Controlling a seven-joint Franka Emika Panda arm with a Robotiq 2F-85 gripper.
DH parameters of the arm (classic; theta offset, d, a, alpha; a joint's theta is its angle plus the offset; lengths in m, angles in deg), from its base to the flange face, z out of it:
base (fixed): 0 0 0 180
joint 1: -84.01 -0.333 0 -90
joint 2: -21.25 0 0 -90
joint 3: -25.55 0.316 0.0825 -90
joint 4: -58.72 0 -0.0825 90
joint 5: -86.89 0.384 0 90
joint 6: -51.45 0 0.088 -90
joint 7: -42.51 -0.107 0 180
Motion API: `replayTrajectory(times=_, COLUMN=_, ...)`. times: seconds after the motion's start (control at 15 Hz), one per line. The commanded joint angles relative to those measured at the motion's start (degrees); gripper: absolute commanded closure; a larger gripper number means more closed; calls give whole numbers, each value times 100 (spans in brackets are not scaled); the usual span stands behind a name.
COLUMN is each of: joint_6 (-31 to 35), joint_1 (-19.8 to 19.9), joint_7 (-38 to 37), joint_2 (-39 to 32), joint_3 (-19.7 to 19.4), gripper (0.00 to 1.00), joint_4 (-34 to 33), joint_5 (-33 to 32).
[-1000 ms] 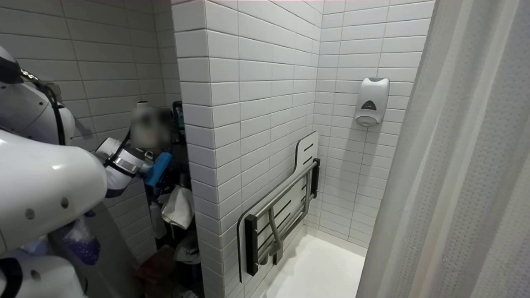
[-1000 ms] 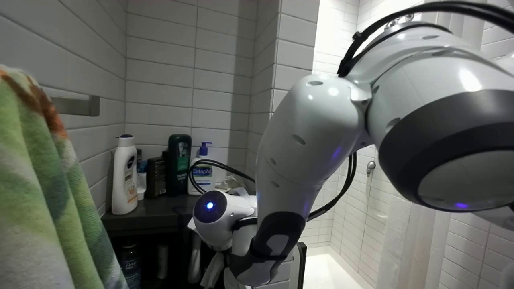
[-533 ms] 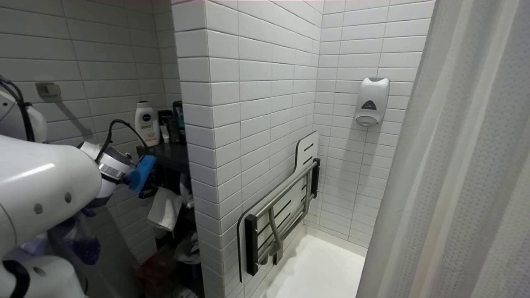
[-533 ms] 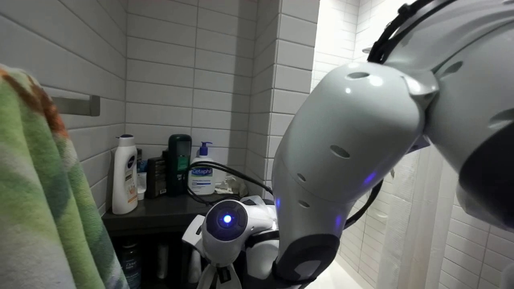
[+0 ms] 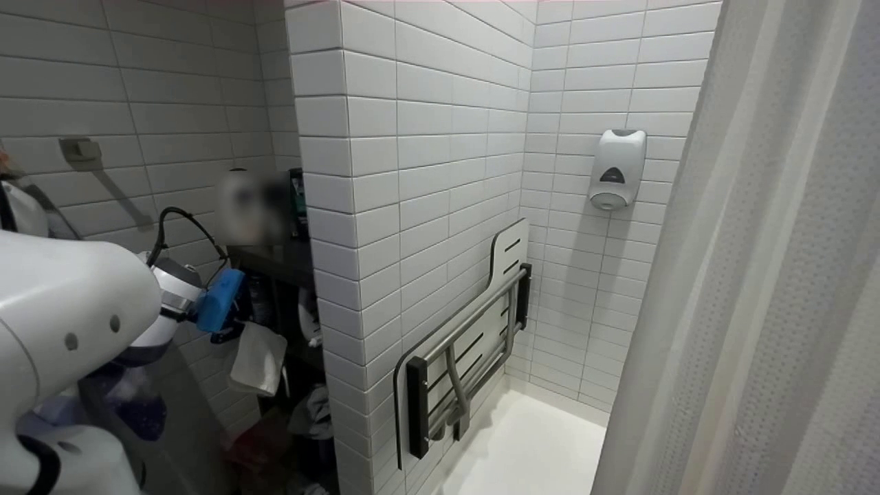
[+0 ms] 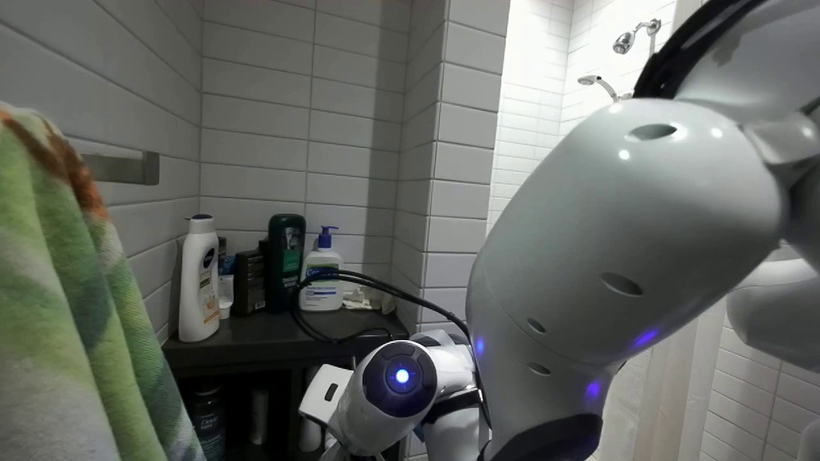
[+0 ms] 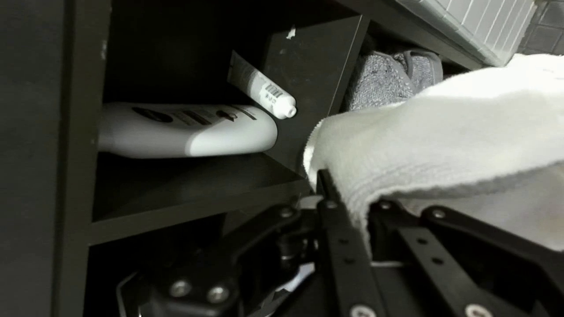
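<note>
Gripper (image 7: 352, 200) clenched, fingertips grasping white towel (image 7: 440, 127) near edge; towel hangs below gripper, in front of dark shelf unit (image 7: 189, 211). White bottle (image 7: 189, 130) and white tube (image 7: 264, 88) inside, apart from fingers. Step in hand: apparently holding towel aloft. Next move likely needs firm pinch, loose folds clear of shelf edges.

Open-fronted compartment (image 7: 317, 66), bottle (image 7: 194, 132) and tube (image 7: 262, 88) obstructing inside, cloth (image 7: 440, 127) hanging outside

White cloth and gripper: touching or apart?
Touching: the wrist view shows the white cloth pinched between the jaws of the gripper.
</note>
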State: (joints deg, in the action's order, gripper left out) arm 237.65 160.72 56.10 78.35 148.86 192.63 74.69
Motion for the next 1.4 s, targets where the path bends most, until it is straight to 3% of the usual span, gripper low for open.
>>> replayTrajectory(times=0.0, joint_6=380, joint_1=-531, joint_7=-200, joint_2=338, joint_3=-372, gripper=98, joint_4=127, joint_5=-27)
replayTrajectory(times=0.27, joint_6=-68, joint_1=-737, joint_7=-379, joint_2=255, joint_3=-488, gripper=98, joint_4=-155, joint_5=43)
replayTrajectory(times=1.0, joint_6=-2425, joint_1=140, joint_7=-154, joint_2=174, joint_3=321, gripper=98, joint_4=-1751, joint_5=171)
replayTrajectory(times=1.33, joint_6=-3391, joint_1=636, joint_7=-115, joint_2=547, joint_3=448, gripper=98, joint_4=-2623, joint_5=372)
